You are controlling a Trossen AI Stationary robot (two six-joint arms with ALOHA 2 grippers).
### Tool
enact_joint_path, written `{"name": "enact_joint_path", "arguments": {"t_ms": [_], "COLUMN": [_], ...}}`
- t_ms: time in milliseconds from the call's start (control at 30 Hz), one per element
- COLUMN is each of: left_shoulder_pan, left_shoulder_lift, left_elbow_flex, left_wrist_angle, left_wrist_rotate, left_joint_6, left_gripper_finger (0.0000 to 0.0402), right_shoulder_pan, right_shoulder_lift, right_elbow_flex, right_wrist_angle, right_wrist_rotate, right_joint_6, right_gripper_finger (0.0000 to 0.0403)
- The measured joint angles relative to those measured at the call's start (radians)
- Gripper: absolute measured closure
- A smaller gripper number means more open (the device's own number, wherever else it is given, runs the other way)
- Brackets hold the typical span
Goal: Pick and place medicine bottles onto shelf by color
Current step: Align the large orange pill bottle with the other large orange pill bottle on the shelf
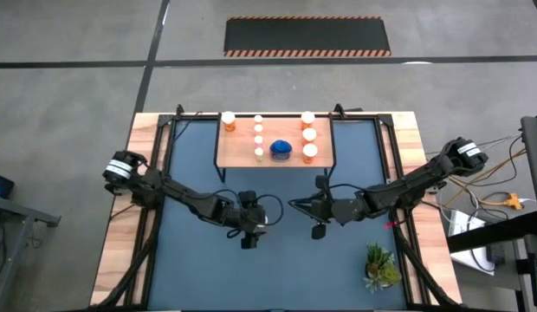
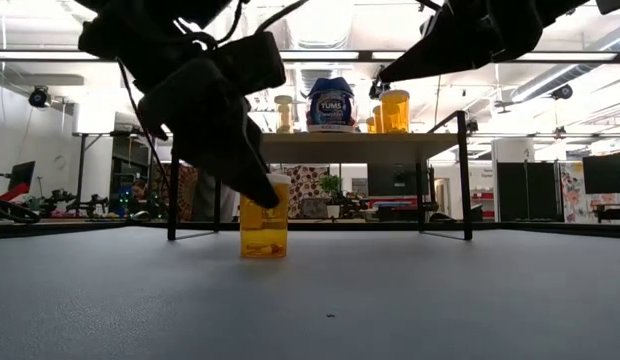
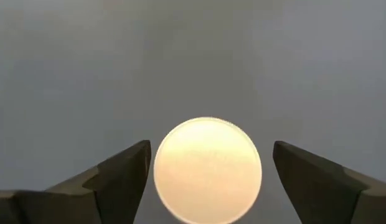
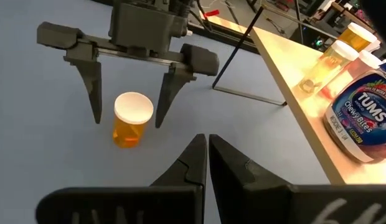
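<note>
An orange medicine bottle (image 4: 131, 121) with a white cap (image 3: 207, 169) stands upright on the dark blue mat (image 1: 199, 260). My left gripper (image 4: 127, 122) slants down over it, open. One finger stands on each side of the cap (image 3: 118, 174) (image 3: 311, 177), with a gap on both sides. In the high view my left gripper (image 1: 249, 236) hides this bottle. My right gripper (image 4: 207, 142) hovers shut and empty to the bottle's right. The wooden shelf (image 1: 238, 154) at the far middle carries a blue bottle (image 1: 281, 151), orange bottles (image 1: 309, 135) and small pale ones (image 1: 258, 132).
A small green plant (image 1: 381, 267) stands at the near right of the mat. The shelf's thin black legs (image 2: 172, 190) (image 2: 464, 175) rise behind the bottle. Open mat lies in front of both grippers toward the near edge.
</note>
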Motion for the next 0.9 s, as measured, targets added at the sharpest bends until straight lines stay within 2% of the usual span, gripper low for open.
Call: {"name": "enact_joint_path", "arguments": {"t_ms": [533, 633, 733, 900], "left_shoulder_pan": [0.000, 0.000, 0.000, 0.005], "left_shoulder_lift": [-0.016, -0.041, -0.089, -0.220], "left_elbow_flex": [-0.002, 0.013, 0.054, 0.150], "left_wrist_angle": [-0.003, -0.026, -0.124, -0.415], "left_wrist_rotate": [0.000, 0.001, 0.004, 0.000], "left_joint_6": [-0.008, -0.008, -0.008, 0.048], "left_gripper_finger": [0.0216, 0.0217, 0.0204, 0.0193], "right_shoulder_pan": [0.000, 0.000, 0.000, 0.000], "right_shoulder_lift": [0.000, 0.000, 0.000, 0.000], "right_elbow_flex": [-0.001, -0.001, -0.001, -0.001], "right_wrist_angle": [0.000, 0.001, 0.001, 0.001], "right_wrist_rotate": [0.001, 0.001, 0.001, 0.001], "right_joint_6": [0.010, 0.010, 0.011, 0.017], "right_gripper_finger": [0.0394, 0.0394, 0.0394, 0.0394]}}
